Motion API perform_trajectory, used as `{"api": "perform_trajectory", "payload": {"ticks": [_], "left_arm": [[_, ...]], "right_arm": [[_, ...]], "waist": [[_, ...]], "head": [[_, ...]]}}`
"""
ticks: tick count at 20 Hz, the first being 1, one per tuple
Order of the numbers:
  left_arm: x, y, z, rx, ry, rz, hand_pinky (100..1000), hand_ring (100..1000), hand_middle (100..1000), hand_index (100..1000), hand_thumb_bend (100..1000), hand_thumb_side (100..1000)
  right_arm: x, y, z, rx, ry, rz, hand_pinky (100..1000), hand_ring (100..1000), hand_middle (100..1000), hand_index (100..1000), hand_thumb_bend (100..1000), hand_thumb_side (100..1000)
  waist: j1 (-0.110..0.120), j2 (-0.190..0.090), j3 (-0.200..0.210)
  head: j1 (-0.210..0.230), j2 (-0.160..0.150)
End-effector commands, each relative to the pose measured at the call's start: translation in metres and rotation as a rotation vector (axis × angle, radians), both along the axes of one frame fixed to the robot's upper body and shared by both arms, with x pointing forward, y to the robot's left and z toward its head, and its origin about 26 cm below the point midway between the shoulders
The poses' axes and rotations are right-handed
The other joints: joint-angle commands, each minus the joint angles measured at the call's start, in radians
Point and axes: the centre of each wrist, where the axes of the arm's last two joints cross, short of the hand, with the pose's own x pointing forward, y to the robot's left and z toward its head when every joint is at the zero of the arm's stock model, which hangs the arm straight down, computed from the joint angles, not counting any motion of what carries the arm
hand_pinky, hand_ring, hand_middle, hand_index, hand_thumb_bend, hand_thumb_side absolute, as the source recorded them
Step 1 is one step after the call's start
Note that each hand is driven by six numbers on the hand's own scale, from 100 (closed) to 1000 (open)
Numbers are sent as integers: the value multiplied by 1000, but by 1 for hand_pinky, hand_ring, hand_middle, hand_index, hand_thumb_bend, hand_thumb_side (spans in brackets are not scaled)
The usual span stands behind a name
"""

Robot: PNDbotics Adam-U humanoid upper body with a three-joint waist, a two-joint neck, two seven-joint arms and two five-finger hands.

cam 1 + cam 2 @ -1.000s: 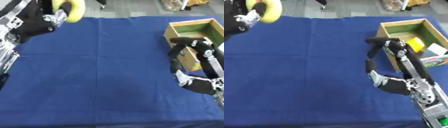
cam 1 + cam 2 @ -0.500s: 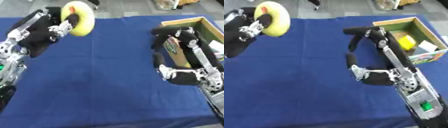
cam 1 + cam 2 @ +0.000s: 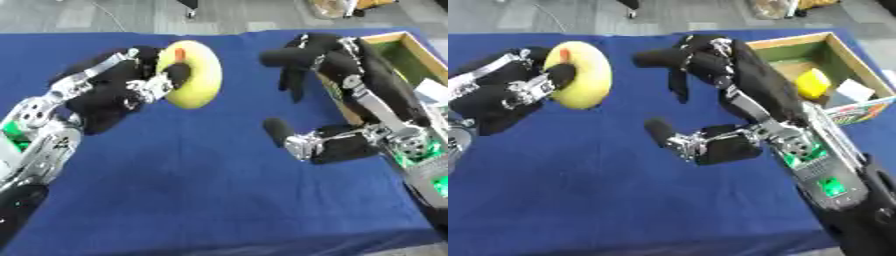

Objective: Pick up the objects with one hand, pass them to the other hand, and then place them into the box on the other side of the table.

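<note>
The left hand (image 3: pixel 131 87) has its fingers curled round a yellow ball (image 3: pixel 192 75) in the upper left of the frame, held up above the blue desk (image 3: pixel 192 190), while the right hand (image 3: pixel 702 60) hangs at upper centre with fingers spread and relaxed, gripping nothing. There's a clear gap between ball and right hand, so the pass looks not yet made. The risk here: if the left lets go before the right has closed round the ball, it drops to the desk and could roll off. The right fingers might also knock the ball instead of wrapping it. The ball itself is plump, smooth, round, pale yellow with a small orange-red spot near its top edge; it looks soft. The wooden box (image 3: pixel 846 55) waits at the upper right with a yellow block (image 3: pixel 814 82) already inside.
</note>
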Motion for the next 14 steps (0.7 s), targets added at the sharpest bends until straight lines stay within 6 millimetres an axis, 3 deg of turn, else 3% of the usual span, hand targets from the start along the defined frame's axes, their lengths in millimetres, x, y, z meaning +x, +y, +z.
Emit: {"api": "perform_trajectory", "payload": {"ticks": [1, 8, 14], "left_arm": [[-3, 0, 9, 36, -23, -16, 665, 544, 436, 515, 100, 302], [-4, -7, 11, 78, -24, -63, 668, 548, 437, 516, 100, 301], [-4, -12, 12, 99, -17, -90, 671, 552, 438, 517, 100, 299]], "right_arm": [[-3, 0, 10, -23, -92, -17, 565, 402, 236, 868, 301, 266], [-6, 12, 17, -40, -239, -3, 514, 379, 205, 886, 365, 244], [-7, 19, 19, -54, -296, 12, 508, 373, 193, 891, 369, 241]], "waist": [[-8, -29, 2], [-8, -28, 8], [-9, -27, 11]], "head": [[3, -2], [2, -2], [-1, -2]]}}
